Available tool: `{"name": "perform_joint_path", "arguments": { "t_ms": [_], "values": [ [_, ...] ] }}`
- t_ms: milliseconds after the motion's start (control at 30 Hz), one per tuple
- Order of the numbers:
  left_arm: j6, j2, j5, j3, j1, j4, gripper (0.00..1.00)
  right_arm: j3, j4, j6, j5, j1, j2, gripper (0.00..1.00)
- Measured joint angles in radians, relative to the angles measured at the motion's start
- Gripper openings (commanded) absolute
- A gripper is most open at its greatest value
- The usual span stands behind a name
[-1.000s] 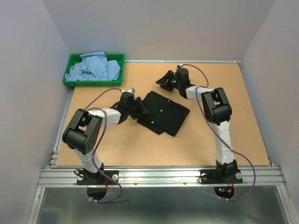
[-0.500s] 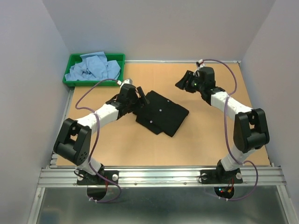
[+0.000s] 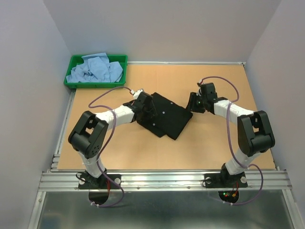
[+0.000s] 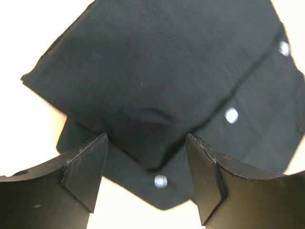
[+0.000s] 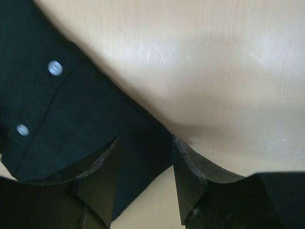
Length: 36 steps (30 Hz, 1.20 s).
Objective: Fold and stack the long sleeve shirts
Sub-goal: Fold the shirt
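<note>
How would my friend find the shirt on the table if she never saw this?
Look at the middle of the brown table. A folded black shirt lies flat there. It is dark with small pale buttons, unlike the crumpled light blue shirts in the green tray at the far left corner.

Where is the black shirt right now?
In the top view, the black shirt lies folded on the table between the left gripper and the right gripper.

One black shirt (image 3: 167, 117) lies near the centre of the one table (image 3: 143, 150); the left wrist view shows three pale buttons (image 4: 231, 115) on it. One green tray (image 3: 90, 85) sits at eleven o'clock, heaped with blue shirts (image 3: 97, 69) too crumpled to count. Two arms: left arm (image 3: 116, 114), right arm (image 3: 228, 108).
</note>
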Motion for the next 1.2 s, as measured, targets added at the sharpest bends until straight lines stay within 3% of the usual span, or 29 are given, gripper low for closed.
{"name": "perform_joint_path", "arguments": {
  "t_ms": [333, 500, 600, 733, 867, 1000, 1167, 1200],
  "values": [
    [0.119, 0.229, -0.069, 0.234, 0.006, -0.035, 0.75, -0.116, 0.008, -0.018, 0.034, 0.097, -0.011, 0.47],
    [0.264, 0.338, -0.110, 0.388, 0.014, -0.053, 0.77, -0.206, 0.014, 0.066, 0.054, 0.267, -0.090, 0.47],
    [0.373, 0.401, -0.127, 0.482, 0.014, -0.038, 0.80, -0.208, 0.007, 0.136, 0.058, 0.468, -0.094, 0.48],
    [0.468, 0.424, -0.143, 0.529, 0.018, -0.019, 0.84, -0.182, -0.010, 0.174, 0.033, 0.618, -0.064, 0.51],
    [0.503, 0.392, -0.170, 0.522, 0.025, -0.006, 0.85, -0.180, -0.043, 0.180, 0.082, 0.624, -0.086, 0.54],
    [0.456, 0.234, -0.216, 0.394, 0.039, -0.017, 0.85, -0.178, -0.093, 0.153, 0.181, 0.594, -0.182, 0.54],
    [0.296, -0.046, -0.242, 0.227, 0.044, -0.068, 0.73, -0.133, -0.106, 0.119, 0.233, 0.545, -0.272, 0.54],
    [0.264, -0.096, -0.237, 0.185, 0.039, -0.061, 0.67, -0.121, -0.107, 0.114, 0.238, 0.536, -0.276, 0.54]
  ]
}}
